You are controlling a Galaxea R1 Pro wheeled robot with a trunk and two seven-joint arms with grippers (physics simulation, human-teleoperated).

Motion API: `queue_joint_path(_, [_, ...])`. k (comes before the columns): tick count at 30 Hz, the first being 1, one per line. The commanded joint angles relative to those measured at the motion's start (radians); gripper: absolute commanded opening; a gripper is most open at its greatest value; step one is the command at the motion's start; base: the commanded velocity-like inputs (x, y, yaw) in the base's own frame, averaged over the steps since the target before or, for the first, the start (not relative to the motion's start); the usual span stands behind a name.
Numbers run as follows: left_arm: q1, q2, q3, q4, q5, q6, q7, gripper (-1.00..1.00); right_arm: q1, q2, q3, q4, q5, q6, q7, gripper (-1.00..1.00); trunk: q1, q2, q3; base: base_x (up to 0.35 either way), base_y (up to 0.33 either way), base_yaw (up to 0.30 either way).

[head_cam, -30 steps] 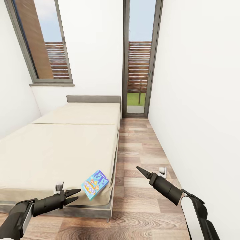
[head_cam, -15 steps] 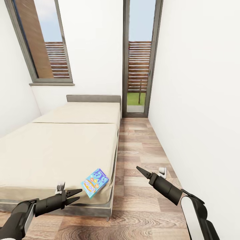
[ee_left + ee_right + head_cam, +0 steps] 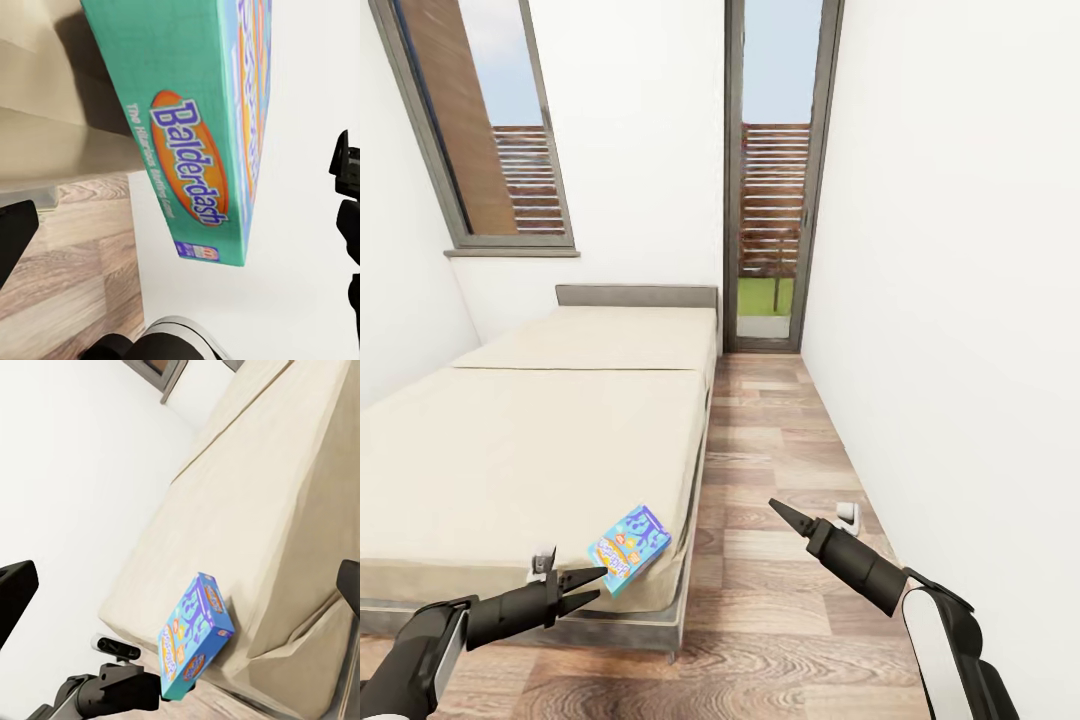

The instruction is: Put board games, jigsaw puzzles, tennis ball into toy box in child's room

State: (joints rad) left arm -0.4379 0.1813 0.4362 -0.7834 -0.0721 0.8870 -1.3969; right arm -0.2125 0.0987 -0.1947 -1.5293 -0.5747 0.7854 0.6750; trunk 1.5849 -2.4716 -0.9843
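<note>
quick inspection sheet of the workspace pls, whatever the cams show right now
surface: bed, two beige mattress sections, grey frame
job's things: one board game at the bed's near corner, beside the left gripper's tips
clutter: nothing seen
grippers: left gripper open, contact with the box cannot be told; right gripper over the floor, open, empty
cables: nothing seen
surroundings: white walls, wood-plank floor, grey-framed windows

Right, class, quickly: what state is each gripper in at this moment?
Left gripper: open, holding nothing, its tips beside the board game.
Right gripper: open, empty.
</note>
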Motion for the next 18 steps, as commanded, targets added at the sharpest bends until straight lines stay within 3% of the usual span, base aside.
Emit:
queue_joint_path(1, [-0.001, 0.0, 0.003, 0.0, -0.008, 0.01, -0.008, 1.0, -0.001, 0.001, -0.003, 0.0, -0.001, 0.006, 0.003, 1.0, 0.0, 0.0, -0.001, 0.0, -0.019, 0.0])
queue_joint_path(8, [-0.001, -0.001, 0.003, 0.0, -0.008, 0.01, -0.008, 1.0, -0.001, 0.001, -0.001, 0.0, -0.002, 0.006, 0.003, 1.0, 0.0, 0.0, -0.001, 0.004, -0.014, 0.0])
queue_joint_path(18, [-0.001, 0.0, 0.003, 0.0, -0.008, 0.01, -0.01, 1.0, -0.001, 0.001, 0.0, 0.0, -0.001, 0.004, 0.003, 1.0, 0.0, 0.0, -0.001, 0.049, -0.107, 0.0])
